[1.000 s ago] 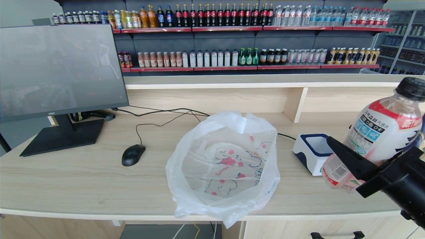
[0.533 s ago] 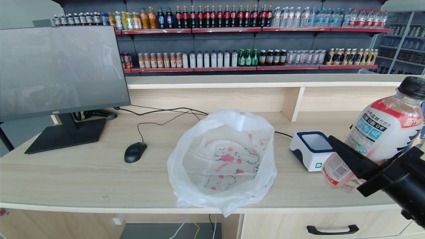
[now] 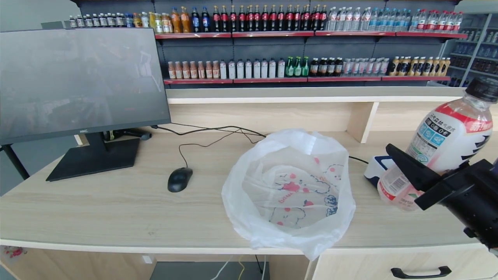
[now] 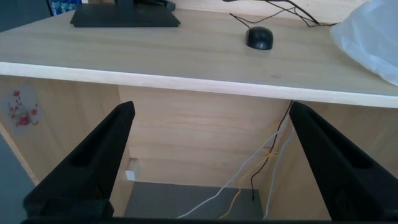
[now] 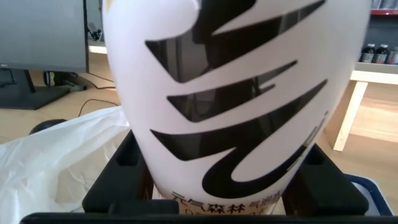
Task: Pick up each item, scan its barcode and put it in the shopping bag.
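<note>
A clear drink bottle with a white, red and blue label and a black cap hangs tilted at the counter's right end. My right gripper is shut on its lower body. The bottle's barcode end hangs in front of the white and blue barcode scanner, hiding most of it. In the right wrist view the bottle stands between the gripper fingers. The translucent shopping bag with a cartoon print lies open mid-counter, left of the scanner. My left gripper is open, higher than the counter's front edge.
A monitor on a black stand is at the counter's left, with a black mouse and cables between it and the bag. A raised wooden ledge runs along the back. Shelves of bottles fill the far wall.
The head camera has shifted, so everything sits further right in the picture. Against the scanner, the held bottle has moved left and now covers most of it.
</note>
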Robot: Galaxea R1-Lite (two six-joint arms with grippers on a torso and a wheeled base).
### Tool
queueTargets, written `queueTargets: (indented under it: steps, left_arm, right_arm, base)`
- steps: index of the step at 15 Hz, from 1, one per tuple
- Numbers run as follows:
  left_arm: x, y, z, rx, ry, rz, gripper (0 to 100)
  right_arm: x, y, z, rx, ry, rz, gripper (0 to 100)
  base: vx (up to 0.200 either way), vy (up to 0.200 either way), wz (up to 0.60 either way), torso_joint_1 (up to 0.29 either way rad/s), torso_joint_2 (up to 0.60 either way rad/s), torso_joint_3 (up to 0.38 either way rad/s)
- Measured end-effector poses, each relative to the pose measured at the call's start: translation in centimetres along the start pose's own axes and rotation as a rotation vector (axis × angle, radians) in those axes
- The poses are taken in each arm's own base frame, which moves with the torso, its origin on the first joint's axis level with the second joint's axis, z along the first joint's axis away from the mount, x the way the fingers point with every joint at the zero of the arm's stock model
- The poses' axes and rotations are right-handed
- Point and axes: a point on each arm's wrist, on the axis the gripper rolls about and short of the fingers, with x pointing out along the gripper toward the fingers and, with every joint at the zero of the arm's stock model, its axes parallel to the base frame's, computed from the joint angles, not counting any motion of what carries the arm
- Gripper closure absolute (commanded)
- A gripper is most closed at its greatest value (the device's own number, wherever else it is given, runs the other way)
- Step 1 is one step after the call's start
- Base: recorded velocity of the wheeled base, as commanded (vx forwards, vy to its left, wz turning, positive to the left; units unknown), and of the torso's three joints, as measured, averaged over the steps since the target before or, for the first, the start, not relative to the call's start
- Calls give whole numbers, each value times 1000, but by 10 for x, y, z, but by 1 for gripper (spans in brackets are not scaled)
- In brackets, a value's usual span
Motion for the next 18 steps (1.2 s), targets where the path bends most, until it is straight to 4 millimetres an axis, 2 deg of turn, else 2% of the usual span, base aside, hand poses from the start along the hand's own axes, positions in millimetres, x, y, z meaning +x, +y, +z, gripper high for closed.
queueTargets:
  steps: [5, 16, 18]
  left_arm:
    - [0, 0, 0, -1, 0, 0, 0]
    - [0, 0, 0, 2, 1, -1, 0]
    - [0, 0, 0, 2, 0, -2, 0]
  right_arm:
    - [4, -4, 1, -8, -11, -24, 100]
    - [16, -6, -1, -10, -8, -36, 100]
    - [23, -5, 0, -7, -17, -26, 100]
  base:
    - [0, 200, 0, -2, 2, 2]
    - [0, 0, 0, 0, 0, 0]
    - [0, 0, 0, 0, 0, 0]
